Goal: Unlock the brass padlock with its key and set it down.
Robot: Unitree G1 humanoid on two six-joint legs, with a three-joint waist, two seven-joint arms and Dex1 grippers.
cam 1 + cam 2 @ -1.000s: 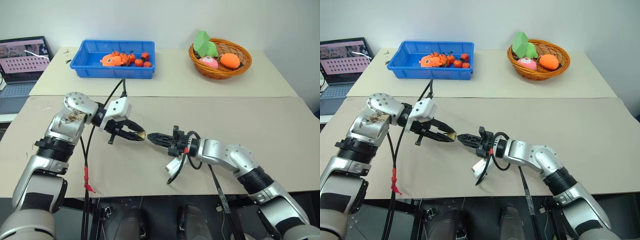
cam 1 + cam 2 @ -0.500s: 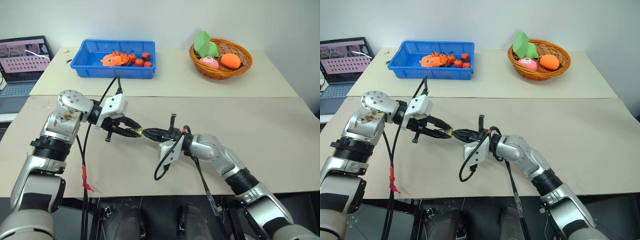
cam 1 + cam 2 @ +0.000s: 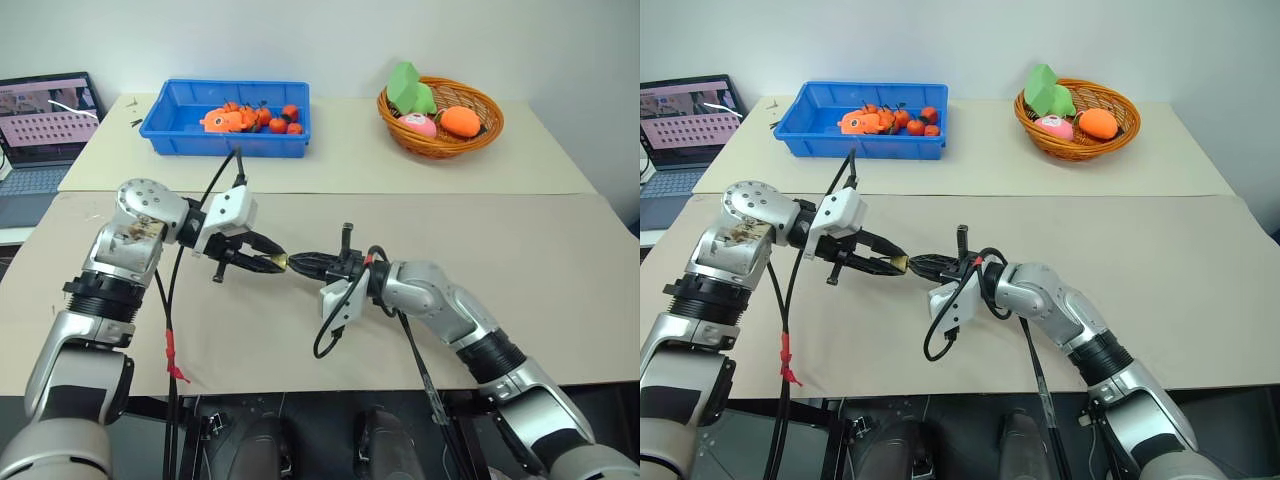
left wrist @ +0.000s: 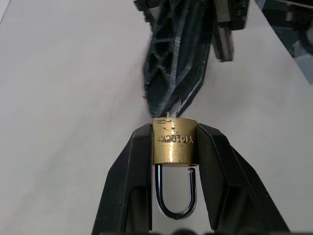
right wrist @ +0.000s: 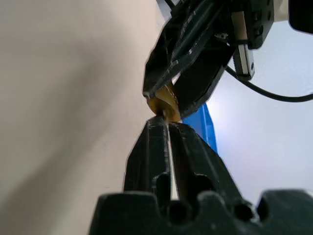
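My left gripper (image 3: 274,263) is shut on the brass padlock (image 4: 173,142), its fingers clamping the two sides of the yellow body above the middle of the table. The silver shackle (image 4: 176,208) points back toward the wrist, and one leg stands free of the body. My right gripper (image 3: 302,265) points at the padlock's base, tip to tip with the left. The thin silvery key (image 5: 169,147) runs between the right fingers (image 5: 151,147) into the padlock (image 5: 165,105). They sit tight on either side of it.
A blue bin (image 3: 222,143) with orange toys stands at the back left, a wicker basket (image 3: 440,146) with plush fruit at the back right. An open laptop (image 3: 45,110) sits off the table's left end. Black cables hang from both wrists.
My right wrist has rolled while its tips stayed at the padlock's base, and its camera block has swung round. The left gripper has held the padlock still.
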